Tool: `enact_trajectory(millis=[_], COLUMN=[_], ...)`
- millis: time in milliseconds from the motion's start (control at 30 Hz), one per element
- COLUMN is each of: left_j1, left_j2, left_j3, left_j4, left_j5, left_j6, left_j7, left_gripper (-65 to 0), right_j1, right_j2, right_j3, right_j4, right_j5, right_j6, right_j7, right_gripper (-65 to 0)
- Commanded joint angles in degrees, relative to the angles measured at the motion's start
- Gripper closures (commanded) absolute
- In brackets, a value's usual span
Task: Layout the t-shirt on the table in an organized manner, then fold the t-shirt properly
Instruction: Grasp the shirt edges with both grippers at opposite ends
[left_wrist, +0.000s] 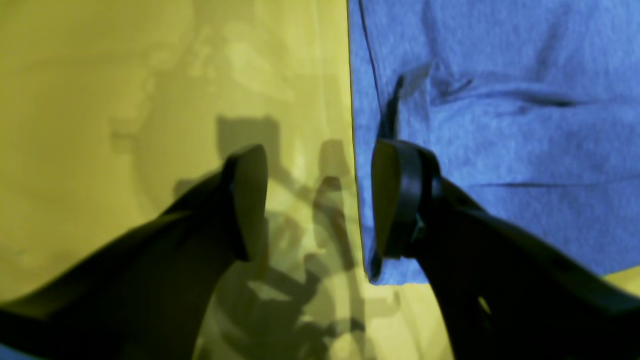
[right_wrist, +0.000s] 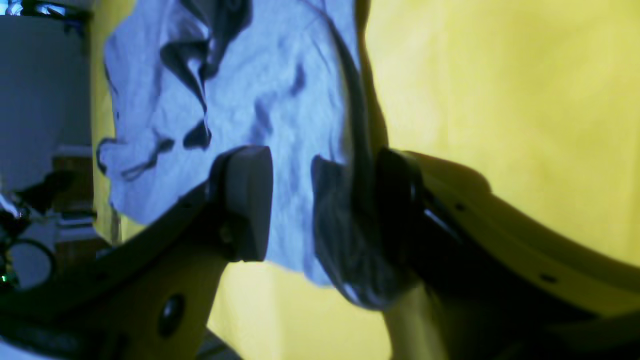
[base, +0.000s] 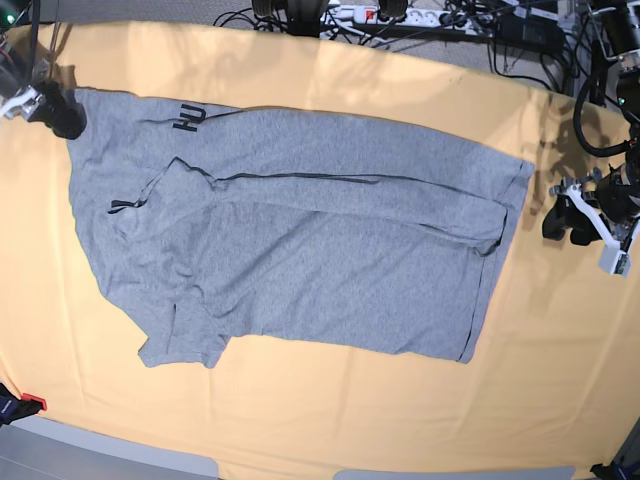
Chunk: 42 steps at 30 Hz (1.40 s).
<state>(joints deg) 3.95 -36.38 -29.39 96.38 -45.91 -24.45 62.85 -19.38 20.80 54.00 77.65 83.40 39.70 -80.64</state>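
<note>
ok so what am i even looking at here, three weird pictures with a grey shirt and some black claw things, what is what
It is a robot with two arms working at a table covered in yellow-orange cloth. The wide picture is taken from above and in front, showing the whole scene. A grey t-shirt lies spread out sideways, partly folded over itself, with a bit of black lettering showing near the far left corner.

The other two pictures come from small cameras mounted on each arm's wrist, looking down past the black fingers.

The left hand sits at the shirt's edge, on the right side of the wide picture. Its fingers are apart and hold nothing.

The right hand is at the far left corner. Its fingers are also spread, with the shirt's edge lying between them; nothing looks pinched.
</note>
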Motion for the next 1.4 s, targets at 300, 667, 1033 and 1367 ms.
enact_trajectory(millis=[300,667,1033,1367], left_j1=[-0.9,-0.9,-0.2,5.1], left_j2=[-1.4,-1.4,-0.6,5.4], left_j3=[-0.7,-0.8,-0.8,-0.7], left_j4=[0.8,0.8,0.8,0.8], left_j5=[-0.8,-4.3,0.8,-0.4], left_j6=[0.0,2.8,6.4,4.5], left_j7=[-0.8,4.0,6.2,3.5], left_gripper=[-34.2,-34.2,-34.3,-34.3], right_j1=[0.0,0.0,0.0,0.3], right_j2=[1.3,4.2,7.0,7.0], right_j3=[-6.4,-8.2,-8.2,-8.2], right_j4=[0.7,0.7,0.7,0.7], right_j5=[1.6,1.6,1.6,1.6], right_j6=[0.3,0.3,0.3,0.3], right_j7=[0.6,0.6,0.6,0.6], right_gripper=[-34.9,0.0,0.0,0.0])
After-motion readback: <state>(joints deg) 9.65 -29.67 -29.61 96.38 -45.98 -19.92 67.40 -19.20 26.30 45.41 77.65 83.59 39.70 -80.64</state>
